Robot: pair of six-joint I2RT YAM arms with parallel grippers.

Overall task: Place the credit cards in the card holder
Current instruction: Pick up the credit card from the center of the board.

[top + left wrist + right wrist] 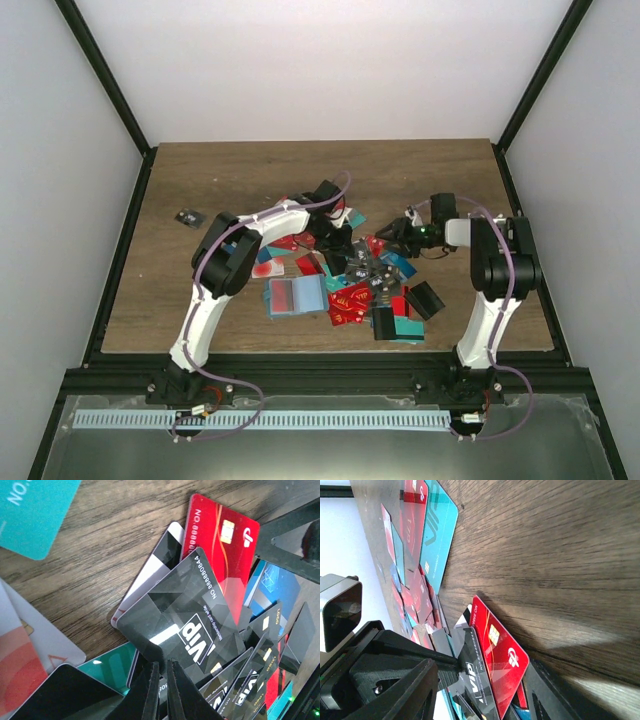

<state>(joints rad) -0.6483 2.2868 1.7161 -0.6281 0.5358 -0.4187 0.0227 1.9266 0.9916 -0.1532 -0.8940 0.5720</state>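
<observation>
The credit cards lie in a loose pile mid-table, mostly red with some teal and grey. The card holder lies open and flat left of the pile. My left gripper is over the far side of the pile. In the left wrist view the left gripper is shut on the corner of a grey VIP card, which overlaps a red card. My right gripper faces it from the right. Its jaws stand apart, with the red card and the grey VIP card between them.
Two flat black cards lie at the pile's near right. A small dark object lies alone at the far left. A teal card lies on bare wood. White walls and black frame rails bound the table.
</observation>
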